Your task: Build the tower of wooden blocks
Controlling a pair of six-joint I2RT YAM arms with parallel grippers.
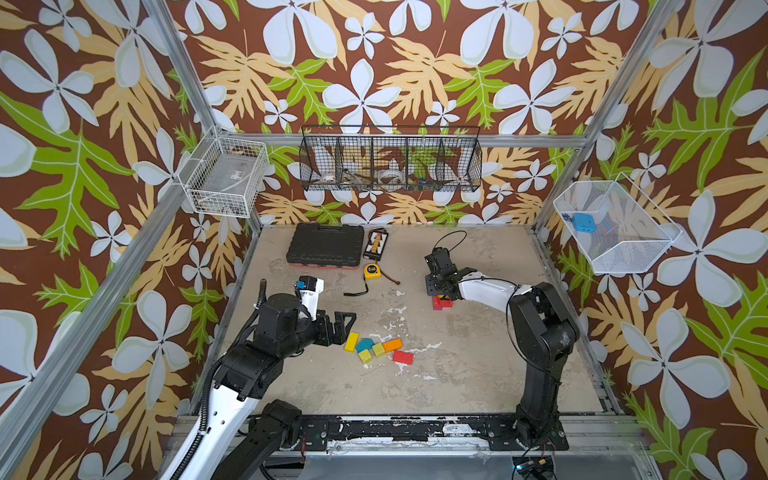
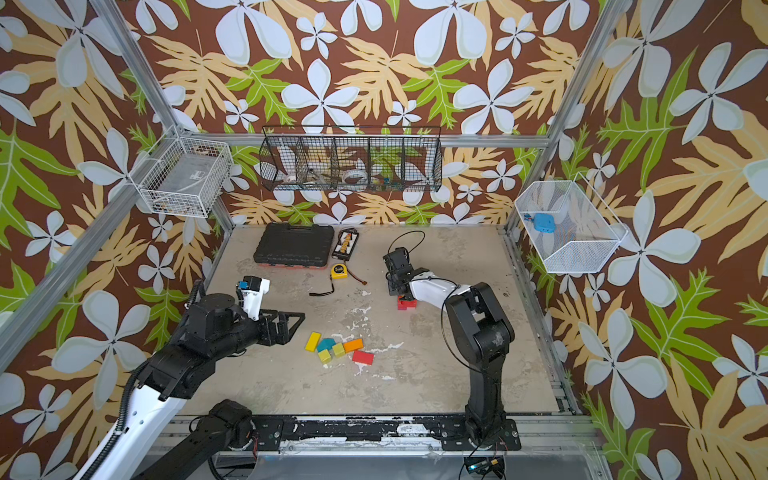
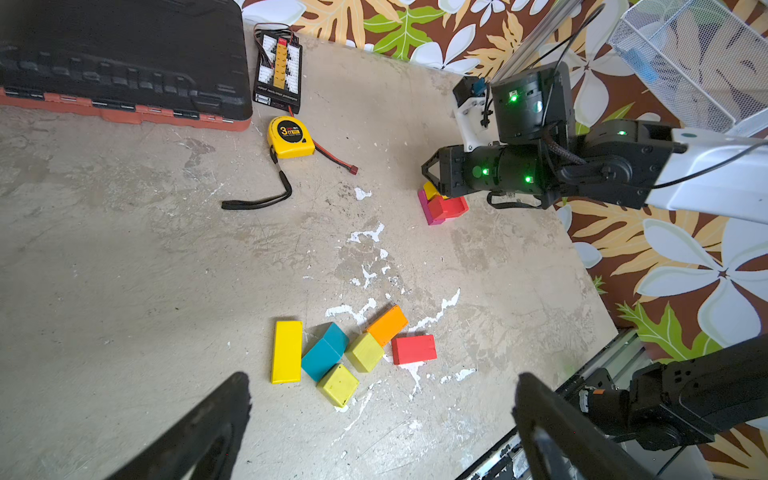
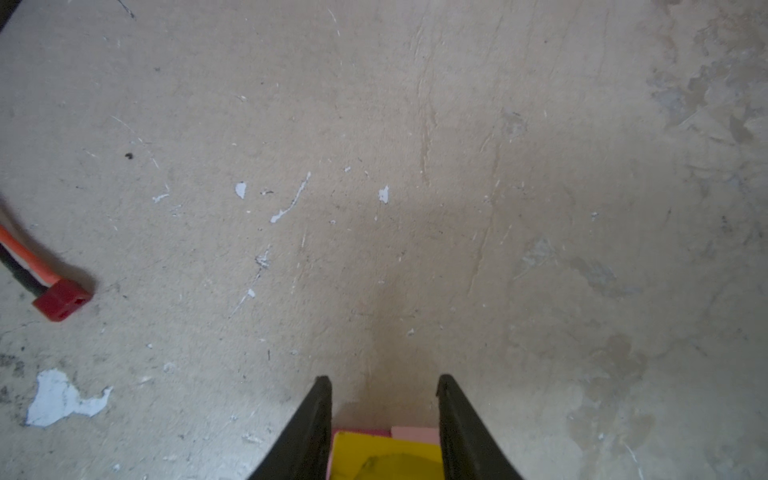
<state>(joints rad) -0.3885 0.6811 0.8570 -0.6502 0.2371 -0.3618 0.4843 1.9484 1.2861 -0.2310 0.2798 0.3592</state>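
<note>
Fingers of the right claw (image 4: 384, 380) straddle a smooth yellow block (image 4: 386, 453) on top of the tower (image 3: 444, 208), above its red and magenta layers. In both top views, left of the tower, the left claw (image 1: 343, 327) gapes wide well above six loose painted wood blocks (image 1: 376, 349) on the scuffed, chipped desk (image 1: 457, 374).

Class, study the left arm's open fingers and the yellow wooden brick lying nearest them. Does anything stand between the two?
Nothing visible does. The left gripper stands open well above the long yellow wooden brick, with only open air between them. The teal wooden block lies on the brick's far side, out of the way.
</note>
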